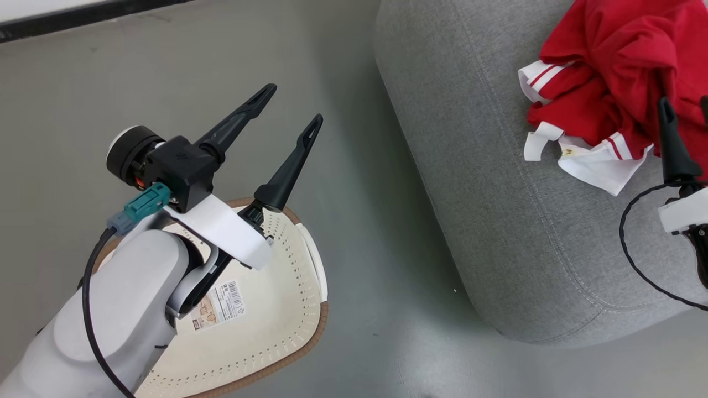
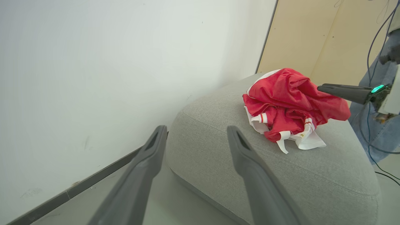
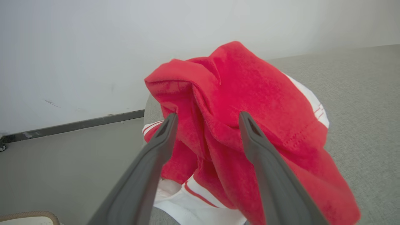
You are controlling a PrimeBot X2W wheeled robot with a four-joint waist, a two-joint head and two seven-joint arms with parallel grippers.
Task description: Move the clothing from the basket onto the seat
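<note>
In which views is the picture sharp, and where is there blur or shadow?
Head view: sharp, even light, a soft shadow on the floor along the large grey fabric sofa. Left wrist view: the left claw blurs toward the bottom edge. Right wrist view: the crumpled red-and-white jersey clothing is near and slightly soft; no glare.

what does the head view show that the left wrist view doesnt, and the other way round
Head view adds the basket on the floor, with a paper label inside and no red fabric in the part that shows. Left wrist view adds a beige panel behind the sofa and a person's leg in jeans. Shared: the grey seat, the red clothing heaped on it, the open left gripper, and the right gripper at the heap.
</note>
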